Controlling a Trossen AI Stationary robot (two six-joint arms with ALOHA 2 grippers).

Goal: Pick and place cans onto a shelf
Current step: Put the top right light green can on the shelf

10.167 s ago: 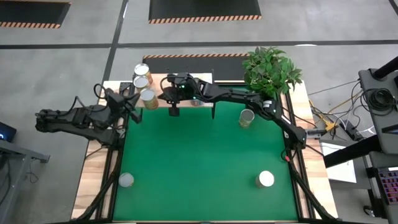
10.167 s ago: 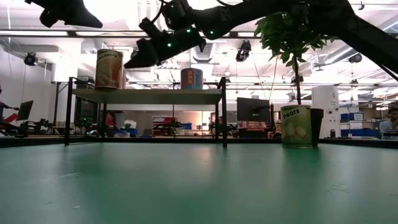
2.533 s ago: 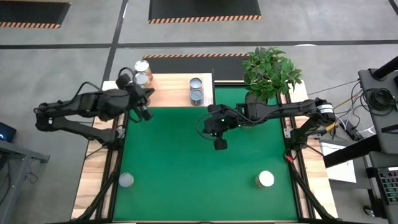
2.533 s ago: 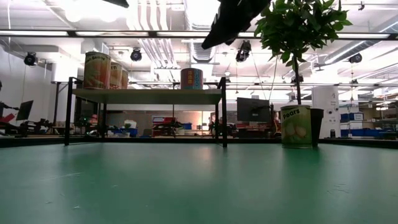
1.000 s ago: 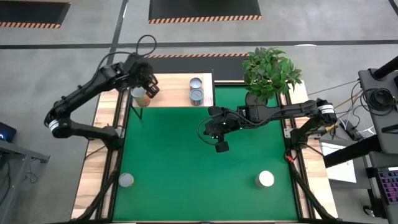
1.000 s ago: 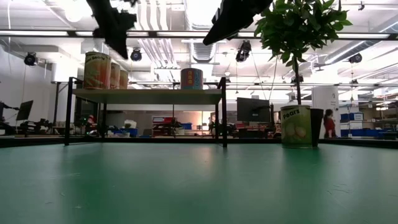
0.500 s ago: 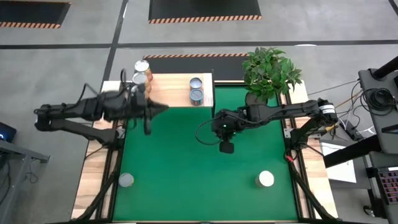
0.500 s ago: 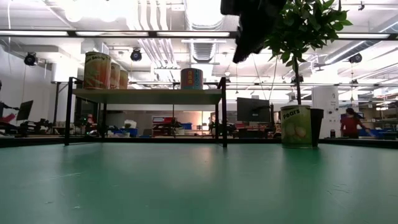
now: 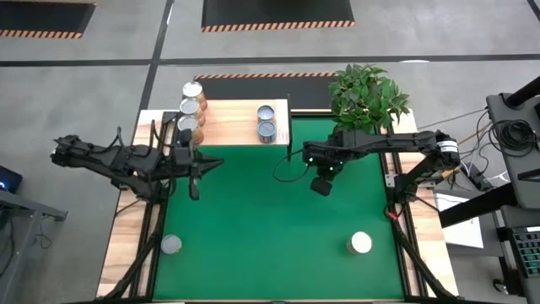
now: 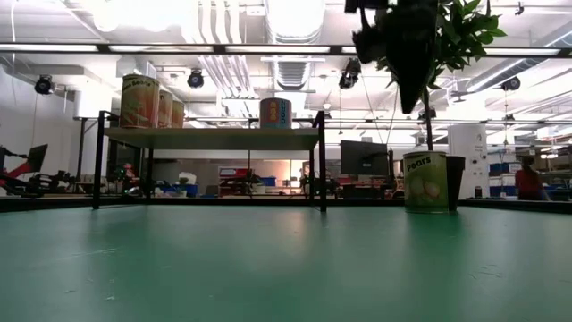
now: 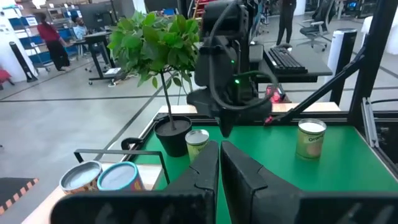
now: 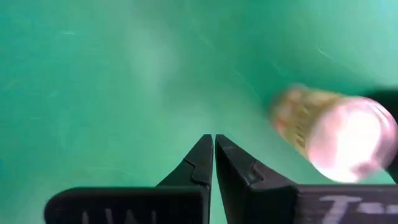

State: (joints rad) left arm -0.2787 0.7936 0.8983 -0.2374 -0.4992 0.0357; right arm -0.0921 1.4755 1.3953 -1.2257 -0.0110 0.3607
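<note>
The shelf (image 9: 232, 122) stands at the table's far edge and bears three cans (image 9: 191, 108) at its left end and two cans (image 9: 266, 121) at its right end. Its plank also shows in the low view (image 10: 210, 138). Another can (image 10: 425, 182) stands on the green mat beside the plant pot; in the right wrist view this can (image 12: 336, 137) lies just beside my fingers. Two more cans (image 9: 171, 245) (image 9: 361, 243) stand near the front edge. My left gripper (image 9: 215, 160) is shut, level, pointing right, in front of the shelf's left end. My right gripper (image 10: 404, 103) is shut and points down above the mat.
A leafy plant (image 9: 367, 93) in a dark pot stands at the far right corner, close behind my right arm. The green mat (image 9: 270, 236) between the two front cans is bare. Wooden borders (image 9: 126, 245) run along both sides.
My left gripper has swung from above the shelf's left cans toward the near edge, and slightly up, in front of the shelf, and turned level to point right. My right gripper has moved toward the table's right edge, nearer the can by the plant, and tipped to point down.
</note>
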